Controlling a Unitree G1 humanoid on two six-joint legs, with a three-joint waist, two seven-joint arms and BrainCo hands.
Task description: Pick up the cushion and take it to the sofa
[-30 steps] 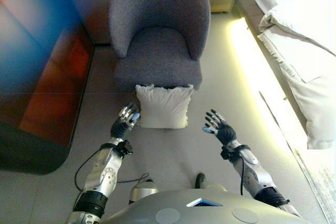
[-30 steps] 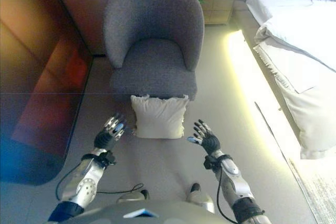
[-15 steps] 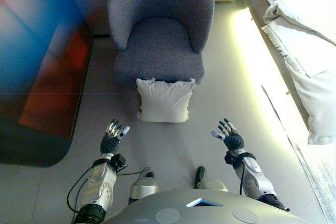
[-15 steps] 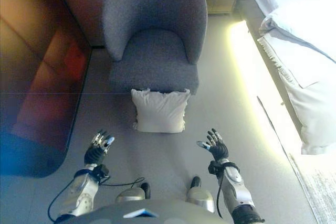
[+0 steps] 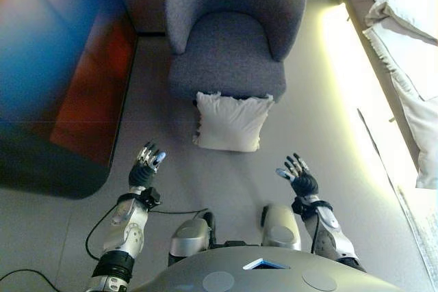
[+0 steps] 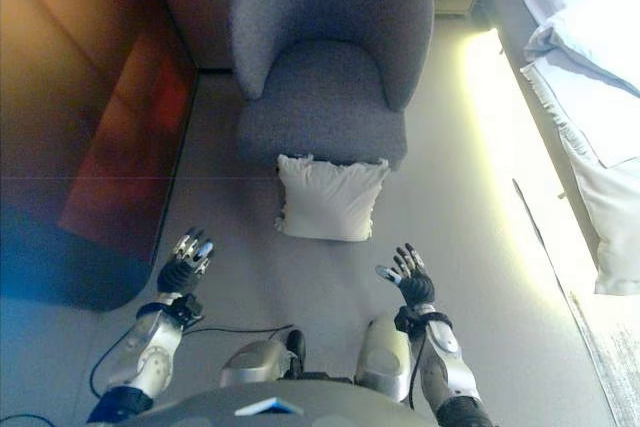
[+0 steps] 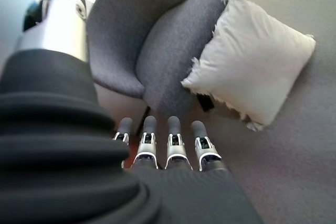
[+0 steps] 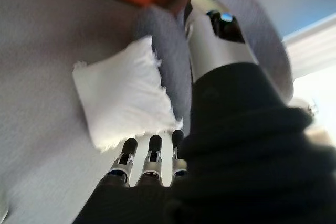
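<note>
A white fringed cushion (image 5: pixel 231 122) stands on the floor, leaning against the front of a grey armchair (image 5: pixel 233 32). It also shows in the left wrist view (image 7: pixel 252 72) and the right wrist view (image 8: pixel 123 103). My left hand (image 5: pixel 144 169) is open, fingers spread, above the floor to the cushion's near left. My right hand (image 5: pixel 298 178) is open, fingers spread, to the cushion's near right. Both hands are apart from the cushion and hold nothing.
A dark glossy cabinet or screen (image 5: pixel 48 80) stands along the left. A bed with white bedding (image 5: pixel 410 39) runs along the right, with a lit strip (image 5: pixel 345 66) at its base. Grey floor (image 5: pixel 219 176) lies between my hands and the cushion.
The whole view has shifted, so the camera moved. Both hands have drawn back from the cushion's sides towards my body and now sit farther from it, still open.
</note>
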